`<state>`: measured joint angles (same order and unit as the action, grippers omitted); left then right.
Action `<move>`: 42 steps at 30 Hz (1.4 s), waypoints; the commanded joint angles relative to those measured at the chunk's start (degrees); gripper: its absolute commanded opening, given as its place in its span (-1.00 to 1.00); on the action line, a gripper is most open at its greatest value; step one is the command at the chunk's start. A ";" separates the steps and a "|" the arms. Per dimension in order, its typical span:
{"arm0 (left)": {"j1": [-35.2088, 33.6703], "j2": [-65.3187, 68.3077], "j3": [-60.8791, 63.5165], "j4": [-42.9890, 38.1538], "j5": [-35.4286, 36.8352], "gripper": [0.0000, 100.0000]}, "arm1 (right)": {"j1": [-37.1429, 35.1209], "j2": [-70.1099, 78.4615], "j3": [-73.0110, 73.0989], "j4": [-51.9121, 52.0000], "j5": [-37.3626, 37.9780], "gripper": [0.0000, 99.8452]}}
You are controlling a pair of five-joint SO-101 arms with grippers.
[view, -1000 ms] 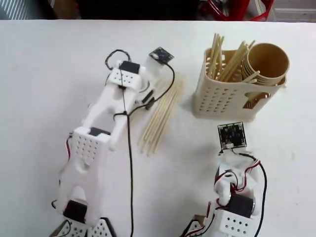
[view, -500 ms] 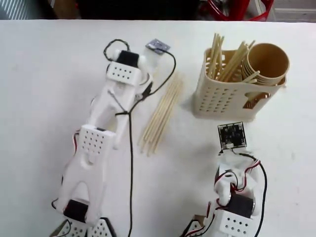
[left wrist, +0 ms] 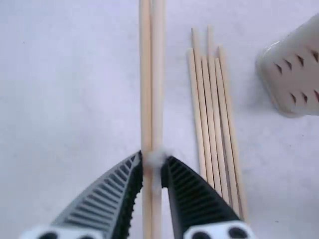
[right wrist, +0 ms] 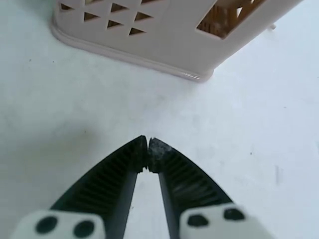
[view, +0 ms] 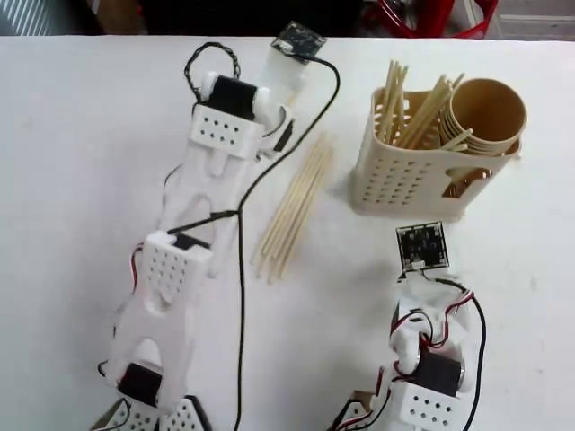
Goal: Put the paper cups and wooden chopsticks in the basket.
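My left gripper (left wrist: 152,159) is shut on two wooden chopsticks (left wrist: 151,74), held lengthwise above the table. Several more chopsticks (left wrist: 214,119) lie side by side on the table beside them. In the high view that loose bundle (view: 292,206) lies between the left arm and the basket (view: 404,180), and the left gripper (view: 283,135) is over its far end. The basket holds stacked paper cups (view: 485,112) and several upright chopsticks (view: 395,99). My right gripper (right wrist: 148,144) is shut and empty, low over the table just in front of the basket (right wrist: 149,30).
A black cable (view: 239,269) runs along the left arm and crosses the table beside the loose chopsticks. The right arm's camera board (view: 421,245) sits close to the basket's near wall. A red object (view: 422,16) stands beyond the table's far edge.
The left arm has stretched toward the far edge of the table, and its wrist has moved away from the near end of the loose bundle. The right arm has kept still.
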<state>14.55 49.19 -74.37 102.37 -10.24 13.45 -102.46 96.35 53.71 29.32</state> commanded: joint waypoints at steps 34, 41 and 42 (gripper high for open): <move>29.32 -63.08 74.29 -90.20 -8.26 -0.95 | -0.31 -0.75 0.44 0.13 0.44 -0.96; 28.53 -42.42 56.09 -88.53 -6.77 -0.95 | -0.40 -0.75 0.44 0.22 0.44 -0.96; 28.53 -39.96 53.19 -87.12 -6.77 -0.95 | -0.40 -0.75 0.44 0.22 0.44 -0.96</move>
<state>43.21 3.65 -10.99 13.58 -17.71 13.45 -102.46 96.35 53.71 29.32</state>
